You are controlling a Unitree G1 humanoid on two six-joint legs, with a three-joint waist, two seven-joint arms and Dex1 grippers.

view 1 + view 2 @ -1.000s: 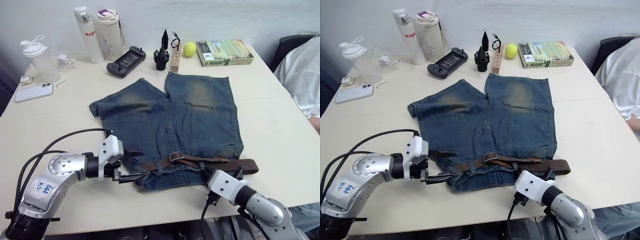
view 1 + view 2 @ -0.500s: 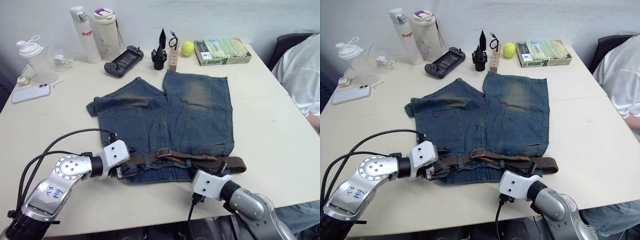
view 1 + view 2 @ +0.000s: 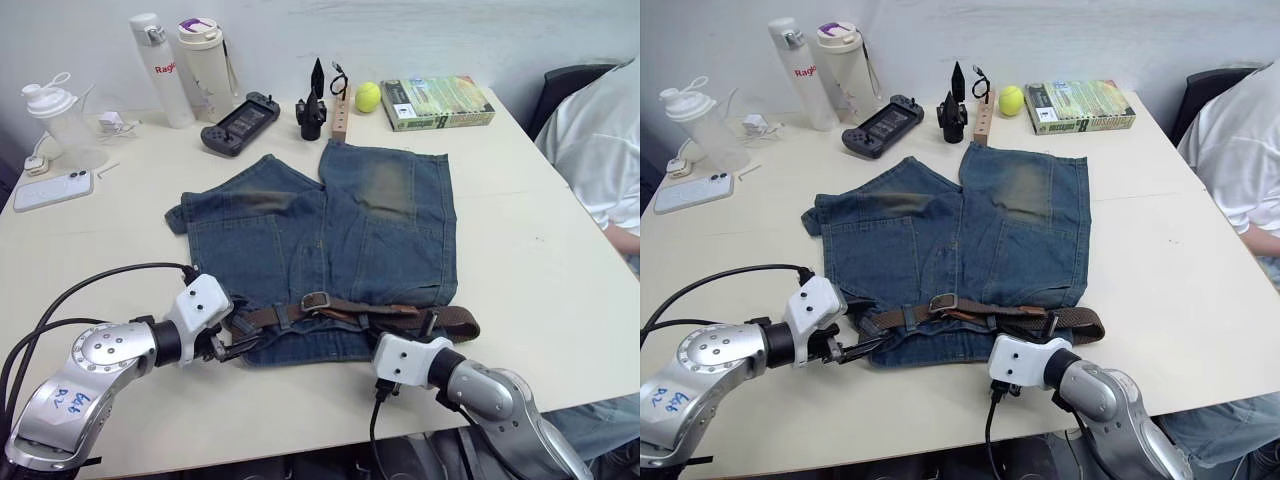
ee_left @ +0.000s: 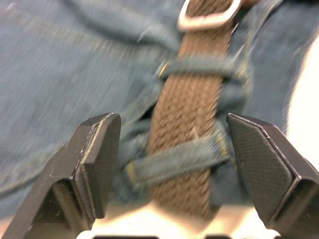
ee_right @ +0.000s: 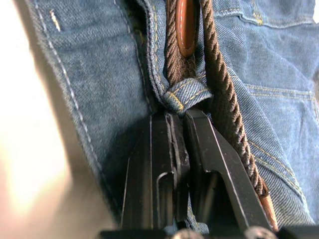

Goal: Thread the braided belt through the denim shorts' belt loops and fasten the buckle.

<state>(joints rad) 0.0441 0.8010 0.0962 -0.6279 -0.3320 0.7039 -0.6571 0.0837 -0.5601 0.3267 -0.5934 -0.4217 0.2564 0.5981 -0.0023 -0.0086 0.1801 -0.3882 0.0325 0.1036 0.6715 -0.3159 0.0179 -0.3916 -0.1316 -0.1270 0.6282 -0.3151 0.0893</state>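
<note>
Head camera, left eye: the denim shorts [image 3: 330,235] lie flat on the white table [image 3: 540,240], waistband toward the robot and legs pointing away. The braided belt [image 3: 350,310] runs along the waistband, with the buckle [image 3: 314,301] near the middle and the belt's right end [image 3: 462,322] poking past the shorts' edge. The left gripper [image 3: 232,338] sits at the waistband's left corner, fingers spread around the belt end there. The right gripper [image 3: 432,322] rests at the waistband near the belt's right end.

Right eye: the same layout. Bottles, a game controller [image 3: 883,112], a tennis ball [image 3: 1011,99] and a book [image 3: 1080,104] stand at the far edge, well apart from the work.

Left wrist: the two fingers [image 4: 94,159] stand wide apart with the belt between them, touching neither. The strap passes under two belt loops [image 4: 175,158] and the buckle lies beyond.

Right wrist: the fingers [image 5: 164,169] are pressed together, their tips against a belt loop [image 5: 187,94] with the belt's strands beside it; whether they pinch denim I cannot tell.

The belt looks light, floppy and rough-woven, so it should grip well but buckle when pushed; pulling from the tan tip seems wiser. The denim is soft and will bunch, so it is best pinned near a loop.
</note>
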